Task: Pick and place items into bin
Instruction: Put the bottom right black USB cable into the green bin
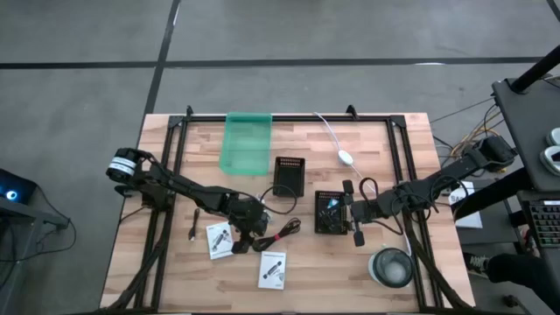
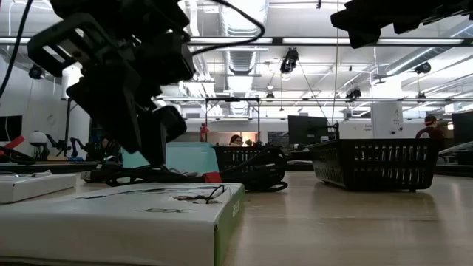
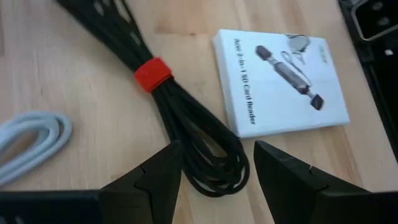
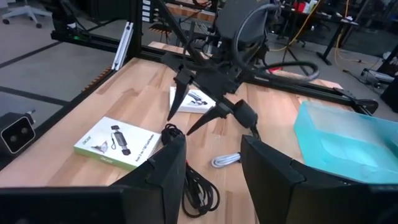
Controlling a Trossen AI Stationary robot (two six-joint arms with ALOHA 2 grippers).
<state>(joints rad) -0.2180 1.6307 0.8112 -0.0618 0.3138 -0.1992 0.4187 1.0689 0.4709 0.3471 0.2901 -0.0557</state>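
A black coiled cable [image 3: 186, 118] with a red tie [image 3: 152, 73] lies on the wood between two white printed packets [image 1: 220, 238] [image 1: 272, 269]. My left gripper [image 3: 216, 149] [image 1: 249, 229] is open above the cable's looped end [image 3: 214, 171], one finger on each side of it; I see no touch. One packet [image 3: 280, 81] lies just beyond it. My right gripper [image 4: 211, 143] [image 1: 353, 213] is open, hovering beside a black basket [image 1: 331, 213]. A thin black stick [image 1: 193, 225] lies on the table. The green bin [image 1: 248, 143] stands at the far edge.
A second black basket [image 1: 289, 175] stands mid-table. A white oval on a white cord [image 1: 346, 157] lies toward the far side, a round clear container [image 1: 391, 267] near the front right. A small white coiled cable [image 3: 31, 143] lies by the black one. The low view's foreground holds a packet [image 2: 118, 222].
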